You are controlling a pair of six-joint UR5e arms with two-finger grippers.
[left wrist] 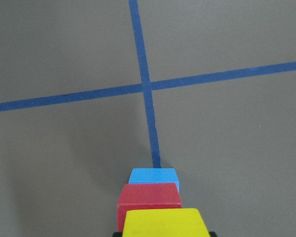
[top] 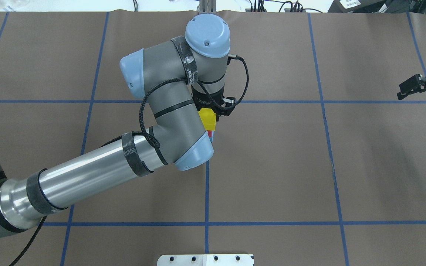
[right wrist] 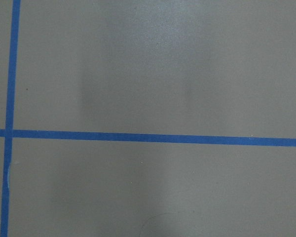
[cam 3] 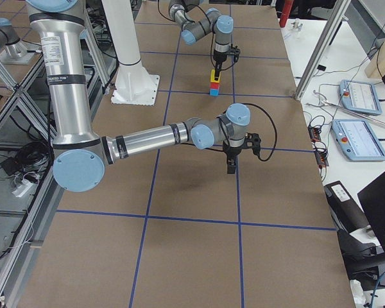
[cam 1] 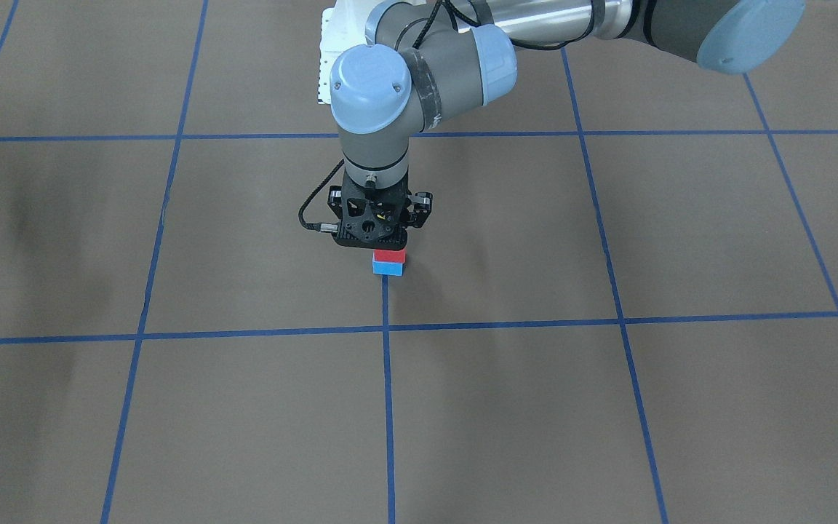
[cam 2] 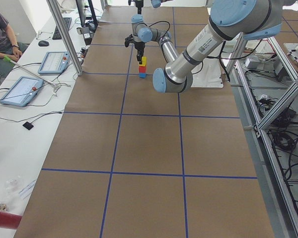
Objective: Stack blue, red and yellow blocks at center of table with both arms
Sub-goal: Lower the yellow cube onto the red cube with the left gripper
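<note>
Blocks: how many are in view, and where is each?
3, in one stack at the center: the blue block at the bottom, the red block on it, the yellow block on top.

Three blocks stand stacked on a tape line near the middle of the table: bottom block, middle block on it, top block uppermost, clasped from directly above by the left gripper, with the right gripper well apart on the robot's right.
</note>
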